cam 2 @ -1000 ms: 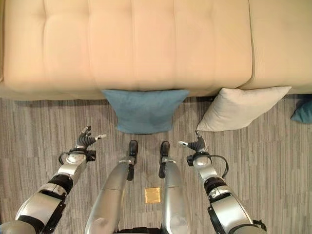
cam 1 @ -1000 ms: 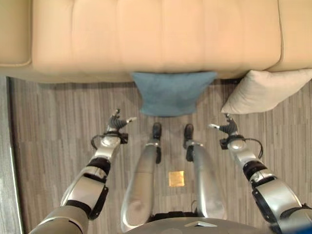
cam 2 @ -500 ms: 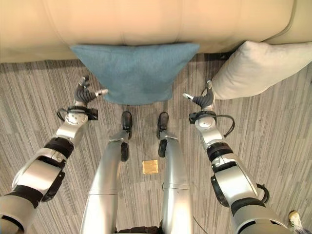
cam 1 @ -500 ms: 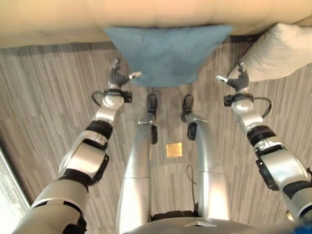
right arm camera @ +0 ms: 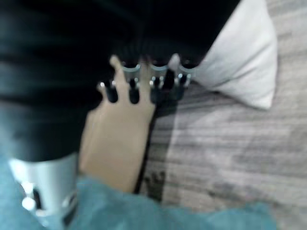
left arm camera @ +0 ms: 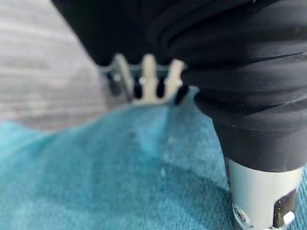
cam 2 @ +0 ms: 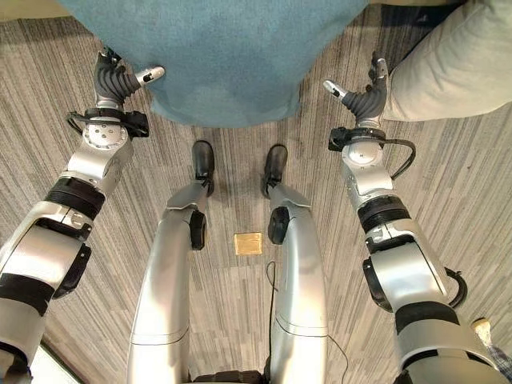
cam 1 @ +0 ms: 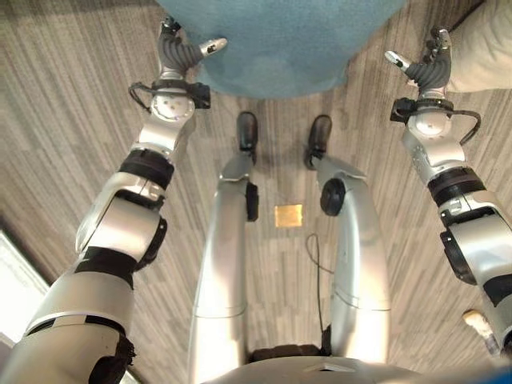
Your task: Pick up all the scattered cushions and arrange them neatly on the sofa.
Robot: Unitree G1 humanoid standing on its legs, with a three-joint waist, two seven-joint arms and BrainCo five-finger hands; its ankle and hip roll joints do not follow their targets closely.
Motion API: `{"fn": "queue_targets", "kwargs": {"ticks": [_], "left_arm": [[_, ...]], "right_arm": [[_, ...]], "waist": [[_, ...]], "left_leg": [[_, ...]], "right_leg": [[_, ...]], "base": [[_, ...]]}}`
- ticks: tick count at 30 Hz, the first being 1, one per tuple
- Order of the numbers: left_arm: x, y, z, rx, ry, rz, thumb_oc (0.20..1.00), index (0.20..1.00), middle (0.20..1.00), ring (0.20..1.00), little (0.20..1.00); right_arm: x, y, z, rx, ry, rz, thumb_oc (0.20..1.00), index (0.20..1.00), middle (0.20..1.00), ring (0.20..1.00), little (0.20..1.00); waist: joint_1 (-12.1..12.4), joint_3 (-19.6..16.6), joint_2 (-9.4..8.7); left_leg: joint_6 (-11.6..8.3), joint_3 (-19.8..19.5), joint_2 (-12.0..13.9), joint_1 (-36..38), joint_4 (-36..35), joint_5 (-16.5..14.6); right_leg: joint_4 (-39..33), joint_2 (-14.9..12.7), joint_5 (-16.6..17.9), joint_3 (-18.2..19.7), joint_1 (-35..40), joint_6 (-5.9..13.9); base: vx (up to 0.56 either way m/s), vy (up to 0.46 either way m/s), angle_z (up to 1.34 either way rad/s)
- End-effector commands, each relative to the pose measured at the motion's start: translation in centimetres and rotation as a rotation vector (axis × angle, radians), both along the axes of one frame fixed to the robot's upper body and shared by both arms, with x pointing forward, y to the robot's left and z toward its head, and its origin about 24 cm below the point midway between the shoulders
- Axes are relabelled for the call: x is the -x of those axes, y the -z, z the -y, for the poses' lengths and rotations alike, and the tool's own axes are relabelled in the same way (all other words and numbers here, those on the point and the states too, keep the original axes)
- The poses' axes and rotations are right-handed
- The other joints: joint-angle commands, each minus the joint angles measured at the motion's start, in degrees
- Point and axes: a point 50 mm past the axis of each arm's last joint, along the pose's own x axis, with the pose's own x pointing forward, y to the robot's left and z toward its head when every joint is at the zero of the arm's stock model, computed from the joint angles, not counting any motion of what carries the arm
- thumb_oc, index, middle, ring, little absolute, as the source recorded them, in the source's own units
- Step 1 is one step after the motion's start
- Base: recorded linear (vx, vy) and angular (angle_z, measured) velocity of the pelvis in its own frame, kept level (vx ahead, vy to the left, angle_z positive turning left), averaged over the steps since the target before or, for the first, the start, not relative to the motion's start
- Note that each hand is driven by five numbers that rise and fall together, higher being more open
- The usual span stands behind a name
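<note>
The wooden floor (cam 2: pixel 448 184) ran grey and streaked under everything in the head views. Against it, at the top of those views, lay the blue cushion (cam 2: pixel 228 56), its lower edge on the floor just ahead of the robot. The pale sofa (right arm camera: pixel 117 143) showed as a tan front panel in the right wrist view, with the blue cushion's corner in front of it. The white cushion (cam 2: pixel 456 68) rested on the floor to the robot's right of the blue one, close beside it but not visibly touching.

The left hand (cam 2: pixel 114 82) stood at the blue cushion's left edge, thumb stretched out over the fabric and fingers loosely spread and raised. In its wrist view the fingers reached straight along the cushion's edge with blue cloth below them, holding nothing. Whether the thumb touched the cloth could not be told.

The right hand (cam 2: pixel 364 96) hovered in the gap between the two cushions, thumb pointing toward the blue one and fingers raised beside the white one, relaxed and spread around nothing.

A small yellow square (cam 2: pixel 247 243) lay on the floor between the robot's legs.
</note>
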Motion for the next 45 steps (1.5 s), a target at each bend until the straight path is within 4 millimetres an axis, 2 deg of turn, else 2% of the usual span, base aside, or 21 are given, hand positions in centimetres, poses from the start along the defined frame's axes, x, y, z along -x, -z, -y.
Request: {"fn": "queue_targets", "kwargs": {"ticks": [1, 5, 8, 10, 16, 18, 19, 20, 21, 22, 25, 31, 34, 36, 37, 40, 45], "left_arm": [[0.3, 1.6, 0.0, 0.003, 0.014, 0.002, 1.0, 1.0, 1.0, 1.0, 1.0], [0.4, 0.3, 1.1, -0.004, 0.045, 0.051, 1.0, 1.0, 1.0, 1.0, 1.0], [0.5, -0.6, 2.1, -0.018, 0.069, 0.079, 1.0, 1.0, 1.0, 1.0, 1.0], [0.6, -1.3, 3.4, -0.018, 0.1, 0.106, 1.0, 1.0, 1.0, 1.0, 1.0], [0.7, -2.6, 6.7, 0.037, 0.178, 0.156, 1.0, 1.0, 1.0, 1.0, 1.0], [0.7, -2.8, 7.1, 0.052, 0.189, 0.161, 1.0, 1.0, 1.0, 1.0, 1.0], [0.8, -2.8, 7.4, 0.068, 0.202, 0.164, 1.0, 1.0, 1.0, 1.0, 1.0], [0.9, -3.1, 7.9, 0.091, 0.228, 0.175, 1.0, 1.0, 1.0, 1.0, 1.0], [0.9, -3.1, 7.8, 0.091, 0.227, 0.175, 0.529, 0.529, 0.529, 0.529, 0.529], [1.0, -3.3, 8.1, 0.099, 0.244, 0.185, 0.2, 0.2, 0.2, 0.2, 0.2], [1.2, -3.6, 7.8, 0.123, 0.248, 0.208, 0.2, 0.2, 0.2, 0.2, 0.2], [1.5, -3.1, 7.1, 0.137, 0.24, 0.218, 0.2, 0.2, 0.2, 0.2, 0.2], [2.4, -1.7, 7.7, 0.178, 0.285, 0.24, 0.2, 0.2, 0.2, 0.2, 0.2], [2.6, -1.3, 7.7, 0.183, 0.289, 0.241, 0.2, 0.2, 0.2, 0.2, 0.2], [3.8, -0.4, 8.1, 0.204, 0.321, 0.277, 0.2, 0.2, 0.2, 0.2, 0.2], [4.9, 0.3, 7.9, 0.212, 0.323, 0.315, 0.2, 0.2, 0.2, 0.2, 0.2], [6.5, 2.7, 7.9, 0.2, 0.363, 0.301, 0.2, 0.2, 0.2, 0.2, 0.2]], "right_arm": [[0.4, 2.6, -0.2, 0.018, -0.05, -0.039, 1.0, 1.0, 1.0, 1.0, 1.0], [0.1, 1.1, -1.2, 0.048, -0.095, -0.006, 1.0, 1.0, 1.0, 1.0, 1.0], [-0.2, -0.1, -2.8, 0.099, -0.134, 0.006, 1.0, 1.0, 1.0, 1.0, 1.0], [-0.4, -1.0, -4.7, 0.104, -0.183, 0.031, 1.0, 1.0, 1.0, 1.0, 1.0], [-0.6, -1.5, -10.5, 0.11, -0.313, 0.045, 1.0, 1.0, 1.0, 1.0, 1.0], [-0.5, -1.6, -11.2, 0.103, -0.329, 0.05, 1.0, 1.0, 1.0, 1.0, 1.0], [-0.5, -1.7, -11.8, 0.098, -0.343, 0.051, 0.573, 0.573, 0.573, 0.573, 0.573], [-0.3, -1.9, -12.9, 0.091, -0.378, 0.062, 0.219, 0.219, 0.219, 0.219, 0.219], [-0.3, -1.9, -13.0, 0.091, -0.379, 0.062, 0.2, 0.2, 0.2, 0.2, 0.2], [-0.1, -2.3, -13.8, 0.096, -0.406, 0.081, 0.2, 0.2, 0.2, 0.2, 0.2], [0.5, -3.6, -13.9, 0.068, -0.425, 0.151, 0.2, 0.2, 0.2, 0.2, 0.2], [0.8, -4.2, -12.1, 0.065, -0.368, 0.209, 0.2, 0.2, 0.2, 0.2, 0.2], [1.5, -3.2, -11.2, 0.033, -0.354, 0.235, 0.2, 0.2, 0.2, 0.2, 0.2], [1.5, -2.6, -11.0, 0.034, -0.347, 0.225, 0.2, 0.2, 0.2, 0.2, 0.2], [2.3, -1.8, -10.7, 0.015, -0.357, 0.249, 0.2, 0.2, 0.2, 0.2, 0.2], [3.2, -0.9, -10.2, -0.011, -0.372, 0.279, 0.2, 0.2, 0.2, 0.2, 0.2], [5.0, 0.9, -9.8, -0.006, -0.402, 0.302, 0.2, 0.2, 0.2, 0.2, 0.2]], "waist": [[-1.23, -7.48, 2.92], [-0.74, -7.0, 3.24], [-0.23, -6.36, 3.35], [0.32, -5.49, 3.68], [0.81, -4.86, 3.86], [0.83, -4.9, 3.88], [0.92, -5.01, 3.98], [1.05, -5.44, 4.17], [1.02, -5.46, 4.17], [1.09, -5.89, 4.28], [0.89, -7.09, 4.31], [0.09, -8.98, 4.28], [-0.09, -13.0, 4.88], [-0.17, -13.08, 4.93], [-0.34, -13.4, 5.17], [-0.66, -13.7, 5.25], [-1.02, -14.13, 5.66]], "left_leg": [[0.45, -2.89, -0.72, -0.19, -1.75, -1.91], [0.51, -3.32, -0.84, -1.07, -0.97, -1.85], [0.37, -3.72, -1.18, -1.47, 0.44, -1.85], [0.27, -4.02, -1.46, -1.49, 1.34, -1.93], [-0.09, -4.08, -1.68, -1.51, 1.61, -1.82], [-0.14, -4.03, -1.73, -1.51, 1.62, -1.77], [-0.14, -4.08, -1.77, -1.51, 1.6, -1.78], [-0.12, -4.2, -1.82, -1.51, 1.42, -1.8], [-0.13, -4.21, -1.82, -1.51, 1.4, -1.8], [-0.13, -4.26, -1.84, -1.51, 1.33, -1.81], [-0.27, -4.72, -1.85, -1.51, 1.15, -1.84], [-0.53, -4.75, -1.72, -1.51, 0.65, -1.8], [-0.73, -4.4, -1.16, -0.04, -3.56, -0.96], [-0.73, -4.49, -1.07, 1.65, -4.93, -0.86], [-1.04, -4.86, -0.84, 6.7, -9.18, -0.2], [-1.5, -5.36, -0.68, 11.37, -13.02, 0.32], [-2.64, -6.65, -0.08, 20.7, -20.06, 1.73]], "right_leg": [[-3.41, 0.75, 1.04, 1.99, 1.48, 5.74], [-3.09, 0.98, 1.11, 1.87, 0.93, 5.86], [-2.1, 0.91, 0.96, 1.64, 0.88, 5.58], [-1.1, 0.8, 0.78, 1.68, 0.87, 5.19], [-0.32, 1.08, 0.88, 2.12, 0.87, 4.67], [-0.23, 1.16, 0.87, 2.17, 0.87, 4.62], [-0.29, 1.2, 0.87, 2.11, 0.87, 4.59], [-0.39, 1.4, 0.94, 2.03, 0.87, 4.6], [-0.41, 1.4, 0.95, 2.02, 0.87, 4.6], [-0.46, 1.65, 0.96, 1.96, 0.87, 4.57], [-0.98, 2.07, 1.22, 1.87, 0.87, 4.66], [-1.42, 2.82, 1.64, 2.02, 0.87, 4.84], [-5.09, 3.51, 1.98, 1.25, 2.38, 5.14], [-6.21, 3.5, 1.97, 1.05, 3.9, 5.15], [-9.36, 3.6, 1.92, 0.66, 8.71, 5.22], [-12.86, 3.43, 2.42, 0.31, 13.17, 5.39], [-18.88, 2.96, 3.09, -0.54, 22.18, 5.55]], "base": [[0.03, 0.005, 0.04], [0.01, 0.004, 0.01], [0.01, -0.008, 0.04], [0.01, -0.012, 0.05], [0.0, -0.011, 0.0], [0.0, -0.016, 0.01], [0.0, -0.029, 0.04], [0.0, -0.023, 0.04], [0.0, -0.025, 0.04], [0.01, -0.015, 0.04], [0.01, -0.018, 0.03], [0.0, 0.0, 0.0], [-0.04, -0.006, -0.02], [-0.08, -0.002, 0.0], [-0.09, -0.023, 0.03], [-0.07, -0.024, 0.0], [-0.02, -0.027, 0.04]]}}
